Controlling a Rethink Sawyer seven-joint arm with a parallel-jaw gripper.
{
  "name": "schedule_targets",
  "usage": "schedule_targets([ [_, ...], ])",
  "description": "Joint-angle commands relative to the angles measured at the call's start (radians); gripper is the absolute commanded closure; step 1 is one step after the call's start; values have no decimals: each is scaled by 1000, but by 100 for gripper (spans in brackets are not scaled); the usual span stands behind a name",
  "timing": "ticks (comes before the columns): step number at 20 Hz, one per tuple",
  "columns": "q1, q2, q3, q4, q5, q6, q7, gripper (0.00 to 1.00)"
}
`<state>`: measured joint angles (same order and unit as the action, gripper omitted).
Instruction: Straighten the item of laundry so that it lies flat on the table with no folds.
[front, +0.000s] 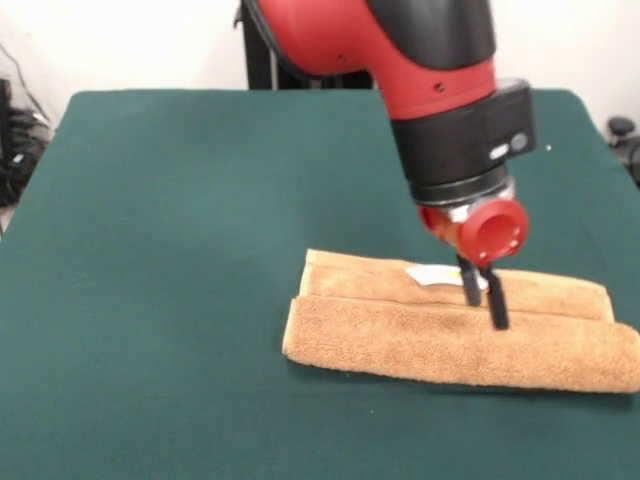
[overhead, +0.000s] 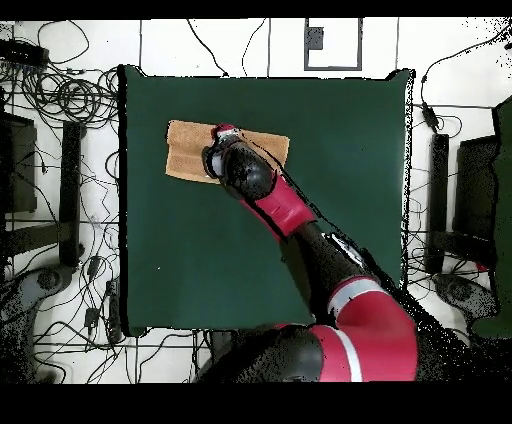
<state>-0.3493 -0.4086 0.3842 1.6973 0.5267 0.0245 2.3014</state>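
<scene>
The item of laundry (front: 420, 345) is an orange-tan towel folded into a long, layered strip at the front right of the green table (front: 180, 250). A small white tag (front: 430, 273) shows on its upper layer. My gripper (front: 485, 312) points down at the towel just right of the tag. It is open with a narrow gap, and its black fingertips (front: 498, 318) are above the towel, not touching it. In the overhead view the towel (overhead: 185, 150) lies near one table edge (overhead: 330, 180), and the arm's wrist covers its middle.
The towel's right end reaches the picture's edge in the front view. Cables and dark equipment (overhead: 60, 100) lie on the floor around the table.
</scene>
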Motion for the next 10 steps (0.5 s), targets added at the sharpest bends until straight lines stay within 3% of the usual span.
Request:
schedule_targets([
  [1,-16,126,134,107,-50,-83,203,0],
  [10,-61,161,149,91,-108,-69,168,0],
])
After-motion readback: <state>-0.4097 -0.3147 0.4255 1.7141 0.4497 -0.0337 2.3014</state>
